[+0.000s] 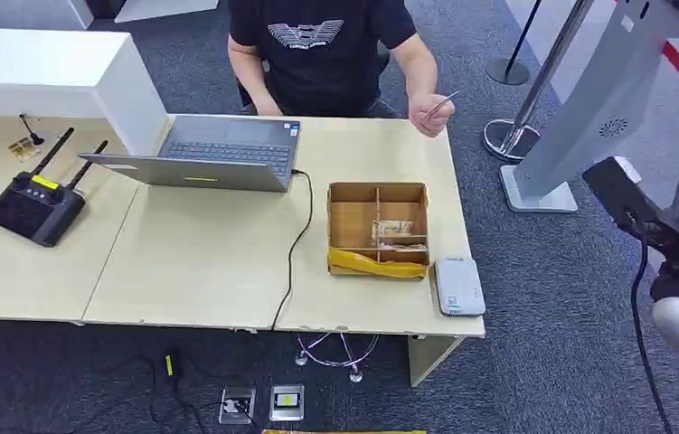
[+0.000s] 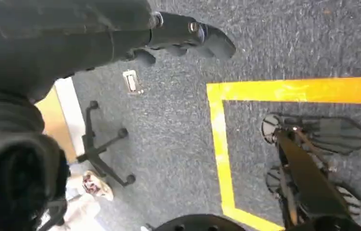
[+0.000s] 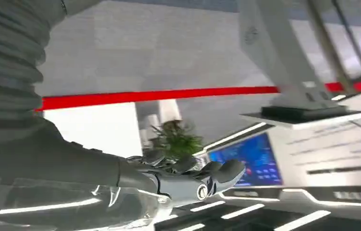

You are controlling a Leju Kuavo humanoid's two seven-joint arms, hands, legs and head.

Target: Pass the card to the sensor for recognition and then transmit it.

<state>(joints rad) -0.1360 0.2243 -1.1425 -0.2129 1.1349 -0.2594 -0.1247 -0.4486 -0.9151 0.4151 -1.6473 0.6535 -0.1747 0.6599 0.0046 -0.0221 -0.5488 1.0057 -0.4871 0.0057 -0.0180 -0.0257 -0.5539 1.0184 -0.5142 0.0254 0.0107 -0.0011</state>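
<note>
Card (image 1: 438,106) sits pinched in a person's hand (image 1: 429,117), upper centre of frame, beyond the desk (image 1: 209,271). Right hand (image 3: 188,180) moves at right, fingers apart, holding nothing; left hand (image 2: 178,36) hangs empty, fingers loosely extended. Handover looks pending: reach for card, then sensor (image 1: 458,286).

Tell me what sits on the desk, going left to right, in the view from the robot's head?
Black remote controller with antennas → open grey laptop → brown cardboard box with dividers → small grey flat sensor.

Card (image 1: 439,103) in person's hand (image 1: 430,116), perhaps too thin for detail.
</note>
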